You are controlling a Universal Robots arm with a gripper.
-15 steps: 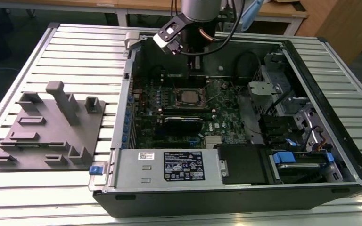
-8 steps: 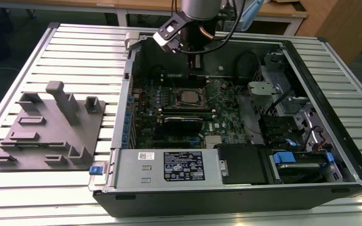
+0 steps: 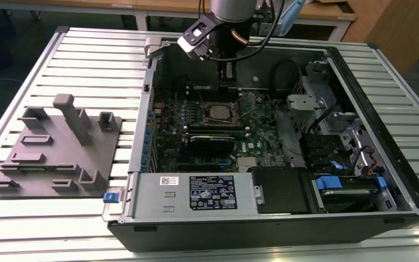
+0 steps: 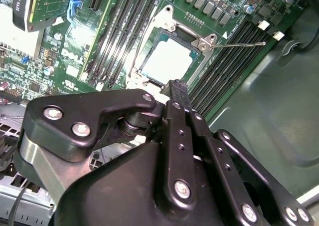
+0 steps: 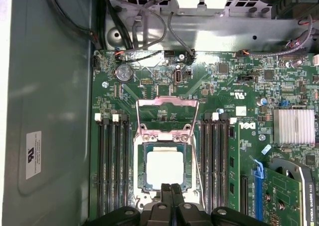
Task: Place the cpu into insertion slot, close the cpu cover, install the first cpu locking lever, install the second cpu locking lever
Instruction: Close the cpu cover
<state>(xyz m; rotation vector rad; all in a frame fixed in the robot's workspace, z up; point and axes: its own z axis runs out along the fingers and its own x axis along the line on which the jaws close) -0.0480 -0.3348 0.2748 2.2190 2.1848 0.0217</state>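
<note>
An open desktop computer case lies on its side on a slatted metal table, with a grey moulded fixture beside it towards the exterior view's left. The robot arm reaches down into the case from above, and its gripper hangs over the green circuit board.

In the first wrist view, the cpu sits flat in the insertion slot, silver top facing up. The cpu cover is open, swung back from its hinge and clear of the chip. Long black memory slots run along both sides of the socket.

The gripper has its two black fingers pressed together with nothing between them. Its tip hovers at the edge of the socket opposite the hinge.

In the second wrist view, the gripper tip sits just beside the cpu. A thin wire locking lever sticks out across the memory slots.
</note>
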